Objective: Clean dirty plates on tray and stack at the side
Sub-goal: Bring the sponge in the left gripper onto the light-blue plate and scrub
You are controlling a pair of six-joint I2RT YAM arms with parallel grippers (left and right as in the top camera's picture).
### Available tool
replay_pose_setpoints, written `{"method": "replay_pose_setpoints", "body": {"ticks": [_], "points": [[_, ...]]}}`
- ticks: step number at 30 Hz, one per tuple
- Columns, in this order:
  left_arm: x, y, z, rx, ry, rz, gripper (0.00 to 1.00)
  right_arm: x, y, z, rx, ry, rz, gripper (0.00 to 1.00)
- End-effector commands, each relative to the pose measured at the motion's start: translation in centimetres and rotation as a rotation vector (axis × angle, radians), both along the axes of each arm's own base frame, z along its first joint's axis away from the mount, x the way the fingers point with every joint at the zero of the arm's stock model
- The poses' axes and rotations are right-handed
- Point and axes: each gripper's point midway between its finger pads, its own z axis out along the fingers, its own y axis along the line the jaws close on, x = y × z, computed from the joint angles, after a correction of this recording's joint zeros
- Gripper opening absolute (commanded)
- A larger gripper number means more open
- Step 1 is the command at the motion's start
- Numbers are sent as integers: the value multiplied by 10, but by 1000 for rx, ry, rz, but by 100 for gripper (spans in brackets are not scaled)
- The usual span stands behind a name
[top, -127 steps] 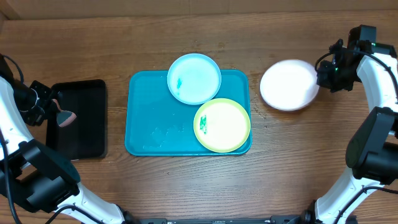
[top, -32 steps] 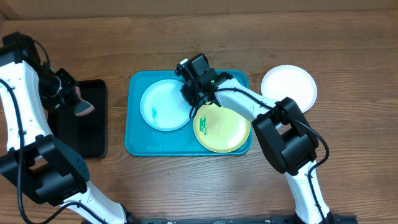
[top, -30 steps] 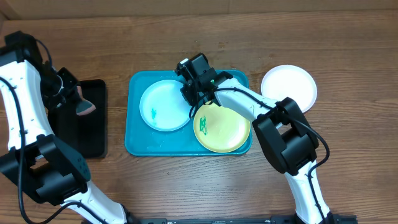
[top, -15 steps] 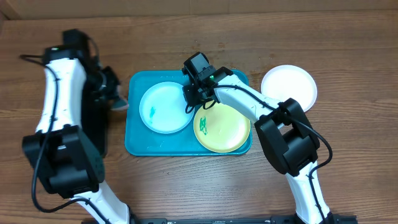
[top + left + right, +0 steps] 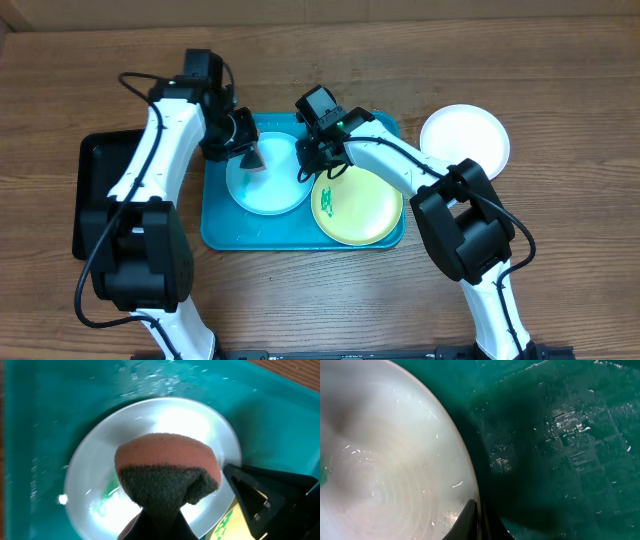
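Left gripper (image 5: 243,150) is over the far left part of the blue tray (image 5: 225,225), clamped tight on a sponge (image 5: 252,158). In the left wrist view the sponge (image 5: 167,470) shows an orange top and a dark grey scrubbing face, pinched between the 2 fingers (image 5: 160,522) at the bottom of the frame. It sits right above the light blue plate (image 5: 270,190); whether it is actually pressing on the surface, I cannot tell. A green smear (image 5: 107,500) shows on the plate (image 5: 100,460) just left of the sponge.

Right gripper (image 5: 308,170) is at the right edge of that same plate, jaws together and nipping the rim. The right wrist view has the plate (image 5: 380,460) filling the left side, wet tray floor (image 5: 560,435) on the right, and the closed fingertips (image 5: 470,519) right on the rim.

The yellow-green plate (image 5: 360,205) lies in the near right corner of the tray, just beside the blue one, with a green smear (image 5: 326,203) on its left side. The white plate (image 5: 464,140) sits off the tray, on the wooden table (image 5: 300,290) to the right. A black tray (image 5: 95,190) lies on the left.
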Motion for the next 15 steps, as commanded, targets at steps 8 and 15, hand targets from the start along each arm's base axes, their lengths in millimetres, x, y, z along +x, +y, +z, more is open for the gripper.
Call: {"method": "replay_pose_setpoints", "body": {"ticks": [8,15], "points": [[-10,-28,-21,-25,-15,-30,4,5,0,16,9,-34,-3,4],[-21,-27,-62,-47,-3,66,4,5,0,16,9,-35,-3,4]]}}
